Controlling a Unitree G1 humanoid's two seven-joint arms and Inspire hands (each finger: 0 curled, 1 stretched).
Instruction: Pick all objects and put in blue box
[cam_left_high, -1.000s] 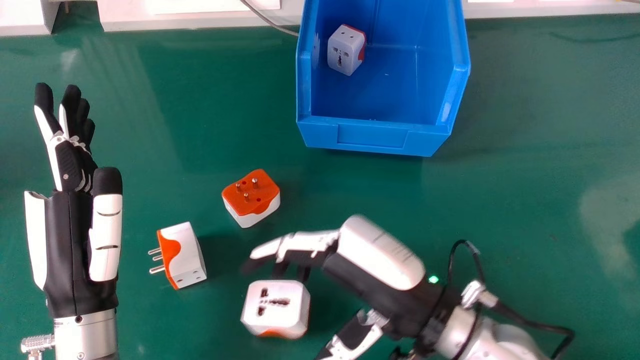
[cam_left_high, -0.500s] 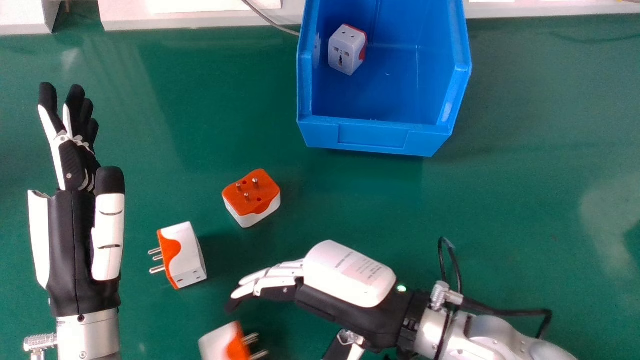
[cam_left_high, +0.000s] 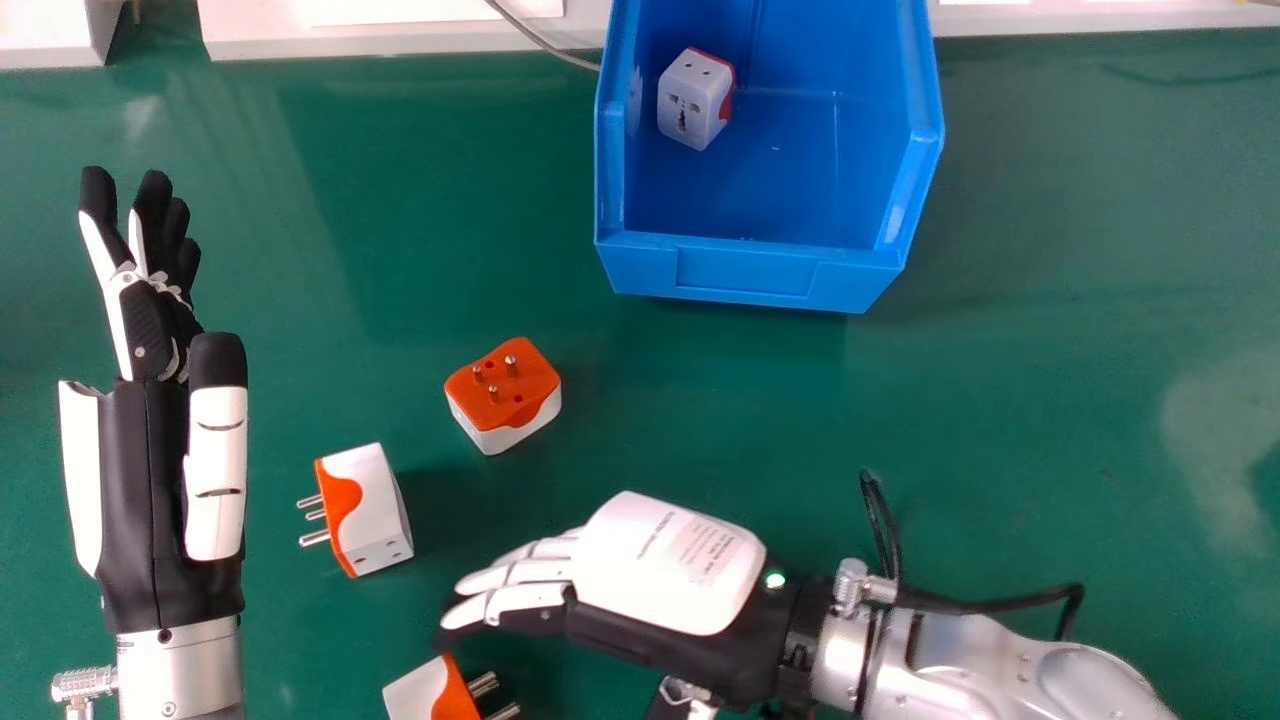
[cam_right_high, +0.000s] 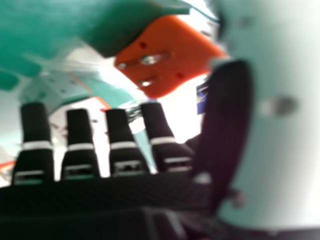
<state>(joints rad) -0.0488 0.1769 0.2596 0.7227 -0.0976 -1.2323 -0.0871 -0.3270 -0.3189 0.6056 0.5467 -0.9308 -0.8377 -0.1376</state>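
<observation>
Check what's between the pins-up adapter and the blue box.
Just bare green tabletop between the pins-up adapter and the blue box, seen in the head view.

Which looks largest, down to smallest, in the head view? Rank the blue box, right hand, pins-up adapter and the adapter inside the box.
1. Blue box
2. Right hand
3. Pins-up adapter
4. Adapter inside the box, probably looking smaller because it lies farther off
</observation>
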